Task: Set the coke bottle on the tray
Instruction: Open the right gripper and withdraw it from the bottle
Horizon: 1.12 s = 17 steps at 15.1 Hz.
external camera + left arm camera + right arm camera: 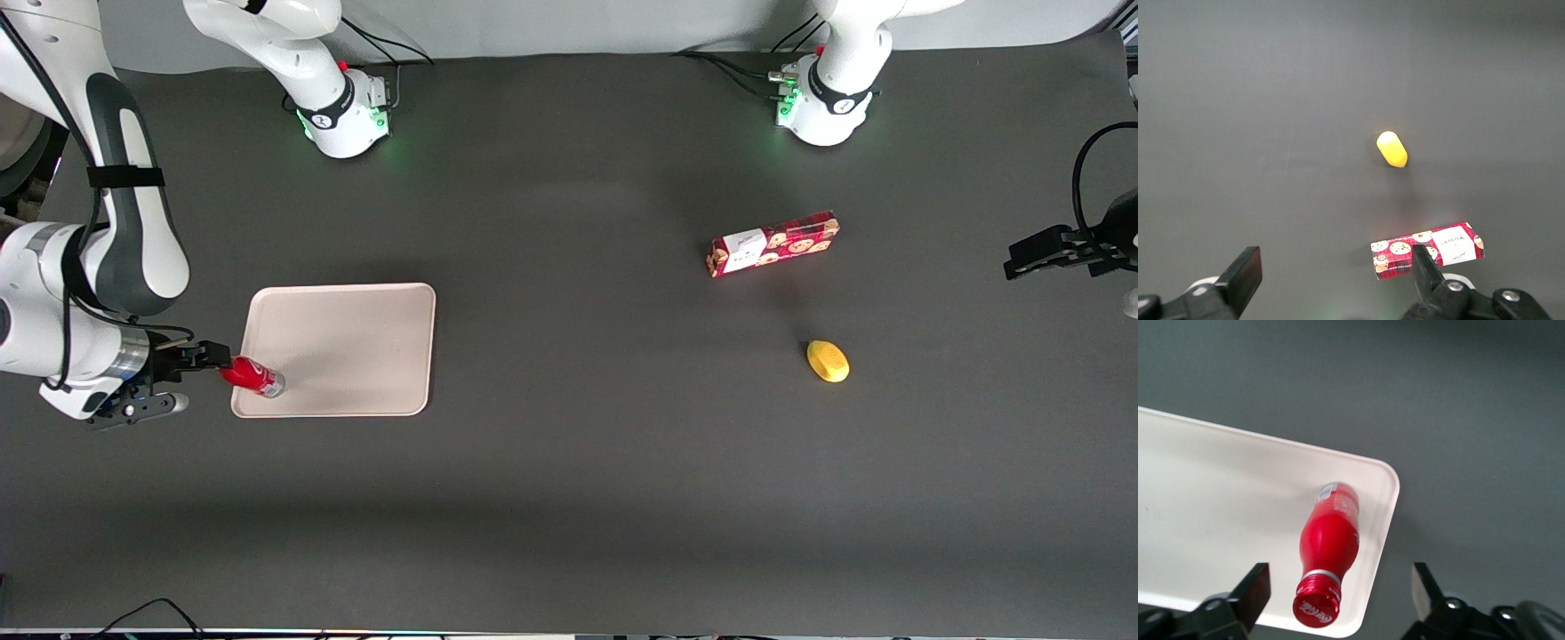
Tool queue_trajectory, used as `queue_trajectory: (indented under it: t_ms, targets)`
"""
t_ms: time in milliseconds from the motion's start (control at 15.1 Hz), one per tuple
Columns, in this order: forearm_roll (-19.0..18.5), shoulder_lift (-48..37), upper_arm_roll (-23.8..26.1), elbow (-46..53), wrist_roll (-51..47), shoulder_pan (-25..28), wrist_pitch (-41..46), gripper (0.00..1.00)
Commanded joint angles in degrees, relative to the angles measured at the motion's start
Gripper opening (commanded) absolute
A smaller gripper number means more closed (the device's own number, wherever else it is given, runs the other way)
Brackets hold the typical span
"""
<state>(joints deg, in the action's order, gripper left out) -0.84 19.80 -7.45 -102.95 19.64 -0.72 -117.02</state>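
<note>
Hand (1338, 603) open over 1 coke bottle (1329, 550) standing on tray (1218, 520).

Coke bottle (1331, 543): glossy red. Tray (356, 329): smooth matt plastic look. Gripper (1338, 597) by bottle cap: matt black. Table (569, 498): matt dark grey.

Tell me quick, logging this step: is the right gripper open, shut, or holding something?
Right gripper: open, fingers apart on either side of the coke bottle's cap, gripping nothing; the bottle stands on the tray near its corner.
</note>
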Motion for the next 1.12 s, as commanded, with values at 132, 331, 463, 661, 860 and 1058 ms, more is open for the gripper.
queue_trajectory:
  t_ms: [132, 331, 463, 661, 860, 1058]
  targets:
    - [3.37, -2.48, 0.15, 9.68, -6.0, 0.63, 2.14, 1.0]
    - [6.81, -2.66, 0.59, 18.36, -10.21, 0.99, 9.86, 1.0]
    - [6.29, -2.66, 2.51, 23.29, -14.26, 1.43, 14.7, 1.0]
    - [6.11, -6.6, 4.8, 22.36, -19.89, 1.34, 20.41, 1.0]
    - [6.11, -12.23, 5.16, 15.69, -20.08, 0.81, 20.96, 1.0]
    - [5.67, -17.32, 5.08, 8.58, -19.9, 0.37, 20.61, 1.0]
